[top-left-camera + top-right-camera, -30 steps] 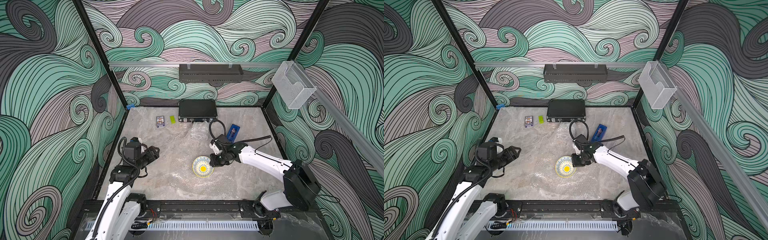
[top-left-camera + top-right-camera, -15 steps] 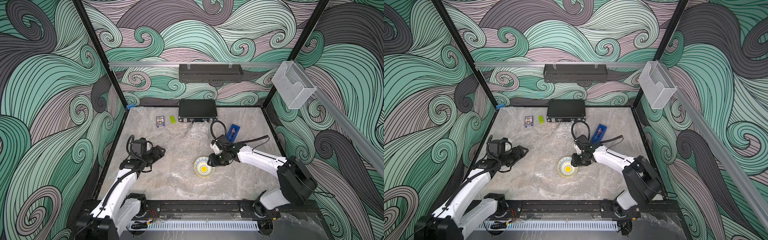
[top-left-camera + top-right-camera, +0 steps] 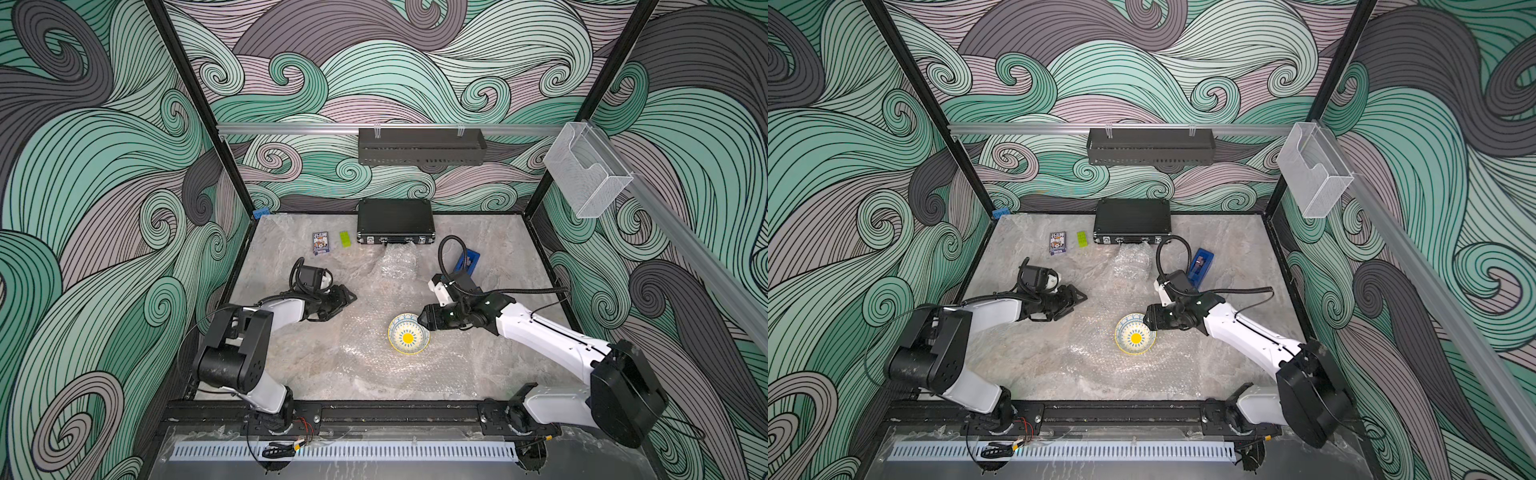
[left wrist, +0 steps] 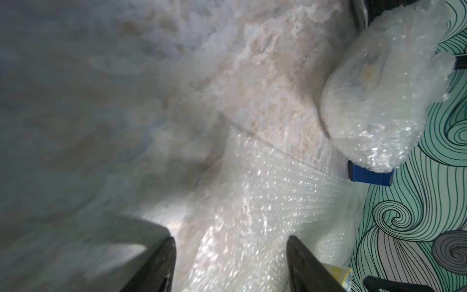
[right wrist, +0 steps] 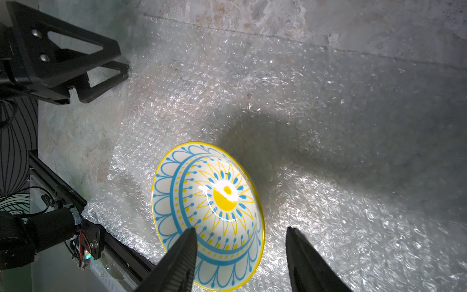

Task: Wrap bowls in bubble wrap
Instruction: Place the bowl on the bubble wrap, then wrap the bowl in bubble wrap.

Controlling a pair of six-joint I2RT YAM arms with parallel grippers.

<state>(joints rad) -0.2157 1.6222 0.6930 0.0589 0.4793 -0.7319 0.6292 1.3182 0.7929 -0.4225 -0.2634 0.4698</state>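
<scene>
Where bubble wrap sheet (image 3: 357,353) lies spread flat on counter (image 3: 291,257): cream bowl (image 3: 408,338), yellow rim, blue pattern, yellow centre, resting on sheet, opening up, uncovered. Right fingers (image 5: 182,252) spread, one either side of bowl rim, not pinching; contact unclear. Left fingers (image 3: 345,297) spread, empty, low at sheet's edge, well apart from bowl. Wrapped bundle (image 3: 398,266), bubble wrap closed round it, just in front of black case (image 3: 397,226). Blue object (image 3: 467,259) near bundle.
</scene>
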